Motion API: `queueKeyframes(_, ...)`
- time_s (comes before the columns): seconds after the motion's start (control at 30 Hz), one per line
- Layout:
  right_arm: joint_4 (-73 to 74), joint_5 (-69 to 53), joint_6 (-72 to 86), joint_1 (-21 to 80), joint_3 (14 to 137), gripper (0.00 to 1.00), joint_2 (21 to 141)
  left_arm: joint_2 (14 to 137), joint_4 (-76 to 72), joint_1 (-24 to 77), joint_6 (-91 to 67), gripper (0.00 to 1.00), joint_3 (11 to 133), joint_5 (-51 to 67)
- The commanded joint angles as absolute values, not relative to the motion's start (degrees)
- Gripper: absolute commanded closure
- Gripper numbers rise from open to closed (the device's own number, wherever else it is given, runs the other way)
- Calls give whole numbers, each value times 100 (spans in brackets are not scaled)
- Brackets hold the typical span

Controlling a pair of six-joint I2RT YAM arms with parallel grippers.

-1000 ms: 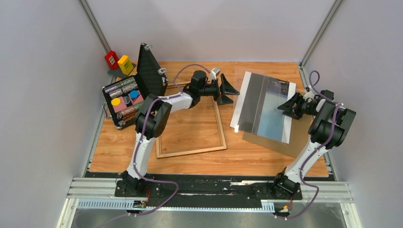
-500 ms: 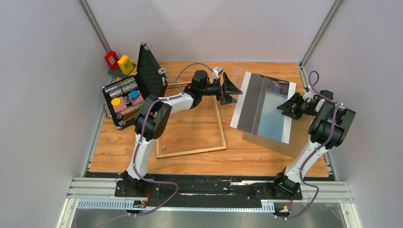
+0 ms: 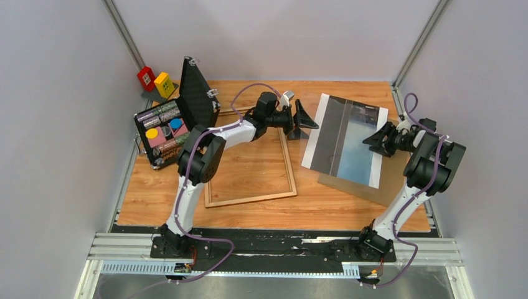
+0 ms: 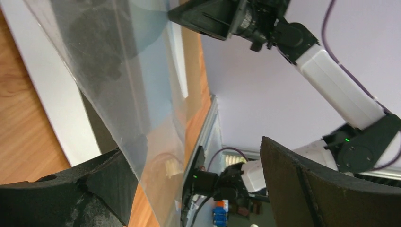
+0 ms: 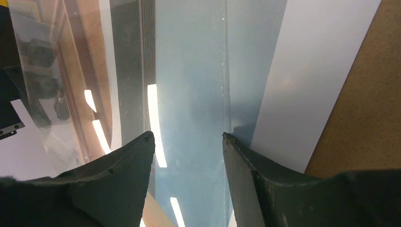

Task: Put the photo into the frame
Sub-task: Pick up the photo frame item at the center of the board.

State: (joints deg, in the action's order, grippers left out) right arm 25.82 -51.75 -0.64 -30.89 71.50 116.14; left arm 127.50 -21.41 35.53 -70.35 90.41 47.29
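pale grey walls close round a wooden table (image 3: 155,199), with both arm bases at its near edge. the frame (image 3: 249,199) lies flat left of the middle, with wood grain showing inside its thin rails. the photo (image 3: 348,140) lies to the right, apart from the frame, on a brown backing board (image 3: 389,184) that sticks out at its near and right sides. white margins run down the photo's left and right edges, with the dark grey band left of centre and the blue half to its right.

the left gripper (image 3: 306,129) reaches past the frame's far right corner to the photo's left edge, fingers spread wide. in the left wrist view a clear sheet (image 4: 132,71) slants over the photo. its edge comes down between the two fingers, just beside one of them (image 4: 71,198); whether it touches that finger i cannot tell.

the right gripper (image 3: 371,139) sits at the photo's right side, jaws partly apart with nothing clamped between them. its wrist view shows the fingertips over the blue area beside the white margin, but contact with the paper cannot be told.

at the far left stands an open black case (image 3: 194,87) with coloured pieces inside. beyond it are a red block (image 3: 147,78) and a yellow block (image 3: 164,84).
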Motion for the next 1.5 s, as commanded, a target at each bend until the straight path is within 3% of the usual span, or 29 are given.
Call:
queueKeyframes(0.0,2770,-4643,-187,-2997,6907,41,11713,12796,-674,3645,-5936,5,9674,4230)
queueKeyframes(0.2,2761,-4641,-189,-2997,6891,41,11698,13135,-204,3733,-5626,25,10108,4056)
queueKeyframes(0.33,2760,-4658,-178,-2997,6888,41,11685,13297,-47,3765,-5547,43,10321,4024)
queueKeyframes(0.63,2770,-4699,-200,-3006,6916,36,11426,13348,188,3766,-5366,71,10404,3953)
queueKeyframes(0.8,2782,-4763,-231,-3006,6958,30,11097,13191,254,3730,-5174,96,10340,3955)
queueKeyframes(0.97,2807,-4839,-278,-3006,7012,26,10601,12822,119,3618,-4925,100,10107,4095)
queueKeyframes(1.13,2805,-5001,-228,-3006,7048,13,10184,12218,-523,3503,-4717,100,9681,4514)
queueKeyframes(1.47,2476,-5940,224,-2784,6694,16,9643,11021,-2035,3328,-4758,100,8311,5321)
